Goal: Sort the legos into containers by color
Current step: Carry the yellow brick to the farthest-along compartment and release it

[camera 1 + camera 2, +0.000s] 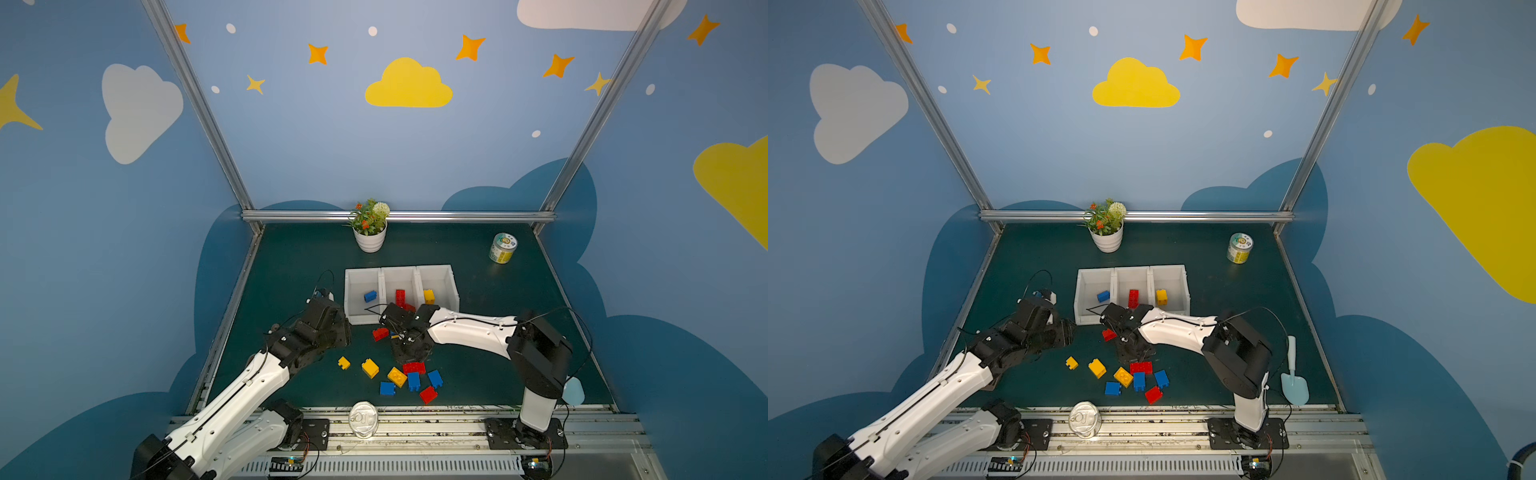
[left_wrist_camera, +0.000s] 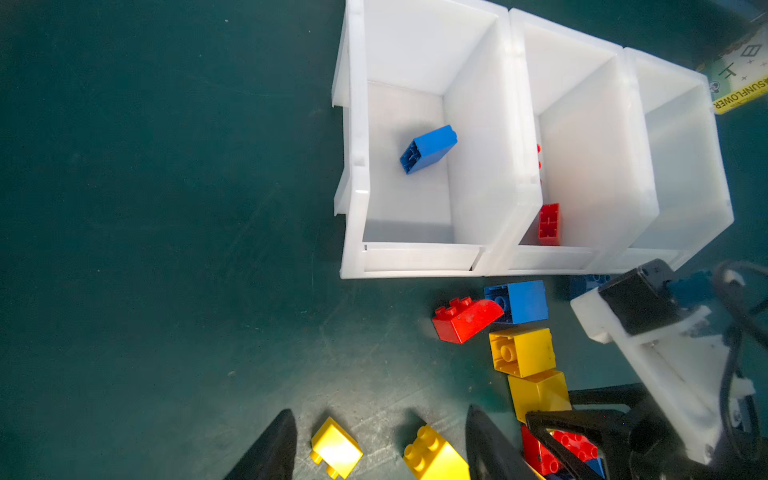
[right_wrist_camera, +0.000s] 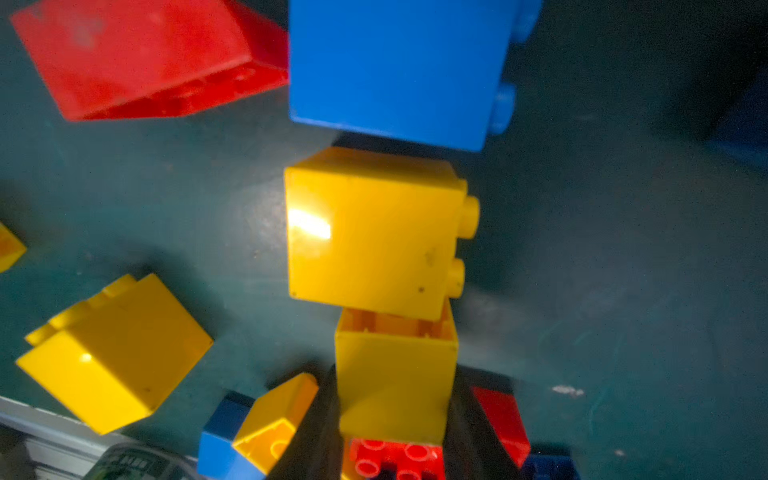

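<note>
Legos [image 1: 370, 368] in red, blue and yellow lie loose on the green mat [image 1: 291, 270], in front of the 3 white bins [image 1: 360, 319]. The bins stand joined in a row. In both top views the left bin holds 1 blue lego [image 1: 370, 296], the middle bin holds red legos [image 1: 400, 297], and the right bin holds 1 yellow lego [image 1: 428, 296].

The right gripper [image 3: 395, 399] is down in the loose pile, just in front of the middle bin. Its 2 black fingers [image 3: 320, 424] are pressed onto a yellow brick [image 3: 395, 374] — 1 finger on each side. That brick touches a second yellow brick [image 3: 374, 232] just ahead of it, and a blue brick [image 3: 399, 70] comes after that. I cannot tell if the gripped brick is off the mat.

The left gripper [image 2: 380, 419] hangs over the mat near the front corner of the left bin. Its fingers are apart and hold nothing — a small yellow piece [image 2: 336, 453] lies on the mat below the gap.

A flower pot [image 1: 370, 241] and a small can [image 1: 503, 249] stand on the mat behind the bins.
</note>
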